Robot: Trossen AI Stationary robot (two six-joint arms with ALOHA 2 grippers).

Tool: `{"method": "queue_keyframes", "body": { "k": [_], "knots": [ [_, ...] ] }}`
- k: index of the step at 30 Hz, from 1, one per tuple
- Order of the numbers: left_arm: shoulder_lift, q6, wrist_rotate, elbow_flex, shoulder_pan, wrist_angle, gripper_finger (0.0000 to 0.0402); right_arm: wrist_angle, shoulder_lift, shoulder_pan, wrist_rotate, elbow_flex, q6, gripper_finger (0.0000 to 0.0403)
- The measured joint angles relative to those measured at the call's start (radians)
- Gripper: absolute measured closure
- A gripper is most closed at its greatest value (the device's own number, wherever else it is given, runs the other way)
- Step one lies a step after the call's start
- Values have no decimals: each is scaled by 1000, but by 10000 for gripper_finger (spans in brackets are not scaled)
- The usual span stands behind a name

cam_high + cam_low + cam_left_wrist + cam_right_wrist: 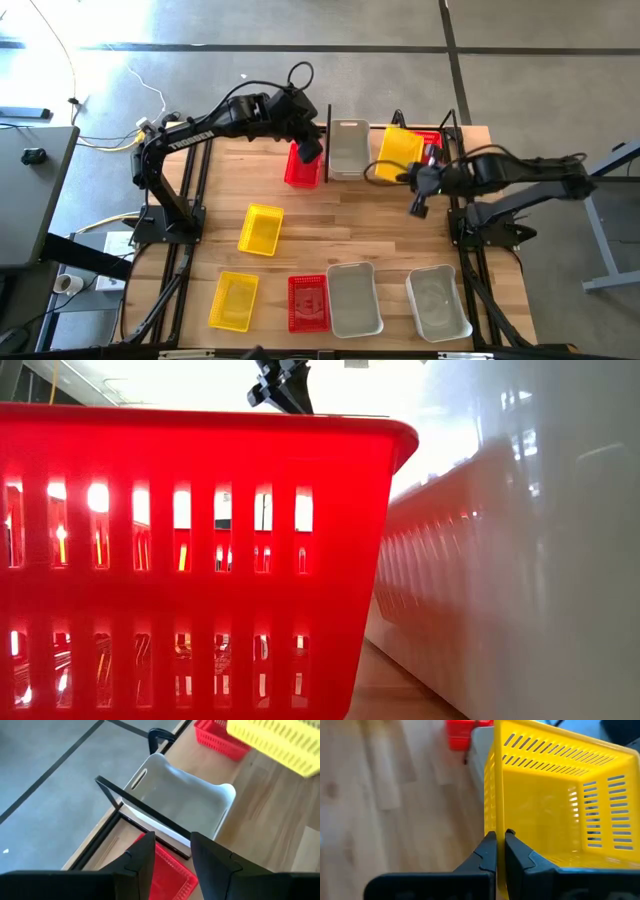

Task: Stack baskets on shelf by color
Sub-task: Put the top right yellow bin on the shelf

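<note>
High view, checked first: saw right end effector [408, 178] at the right end of the shelf [329, 130], arm reaching in from the worktop [340, 215] edge on that side. Confirmed in right wrist view: fingers pressed together on the near wall of the held yellow basket [545, 795], pinching just below the rim. Placed that basket at the shelf's right bay, above and partly covering a hidden red basket [430, 140]; could not tell whether resting on it or clear of it.

Found left end effector [308, 150] at the shelf's left bay, fingers spread, over the shelf red basket [300, 172]; saw no grip on it, and could not tell about contact. Noted clear basket [348, 148] in the middle bay, between the two.

Counted five loose baskets on the worktop, well away from the shelf toward the near edge: two yellow, one red, two clear. In the low view saw a red wall and a whitish one close up, and a black gripper above the red one.

Judged step in hand: seating the yellow basket. Judged colours mixed at the right bay, so better done by keeping it level, lifting clear of the red rim, and setting down only on yellow or bare shelf. Advised a firm pinch, since a one-wall hold could let it swing.
</note>
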State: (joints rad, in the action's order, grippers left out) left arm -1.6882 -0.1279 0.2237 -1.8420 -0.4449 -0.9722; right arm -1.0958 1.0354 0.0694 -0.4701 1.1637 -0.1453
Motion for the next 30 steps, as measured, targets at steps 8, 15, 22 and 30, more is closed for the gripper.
{"method": "queue_keyframes", "body": {
  "k": [8, 15, 22, 30],
  "knots": [
    [0, -47, 0, 0, -23, 5, 286, 82, -30, -198, 79, -76, 283, 403],
    [0, -78, 24, 0, -27, 5, 286, 302, -91, -337, 169, -295, 472, 403],
    [0, -82, 39, 0, -27, 5, 286, 419, -101, -421, 261, -396, 644, 403],
    [0, -82, 41, 0, -27, 5, 286, 478, -100, -481, 326, -493, 729, 403]
  ]
}}
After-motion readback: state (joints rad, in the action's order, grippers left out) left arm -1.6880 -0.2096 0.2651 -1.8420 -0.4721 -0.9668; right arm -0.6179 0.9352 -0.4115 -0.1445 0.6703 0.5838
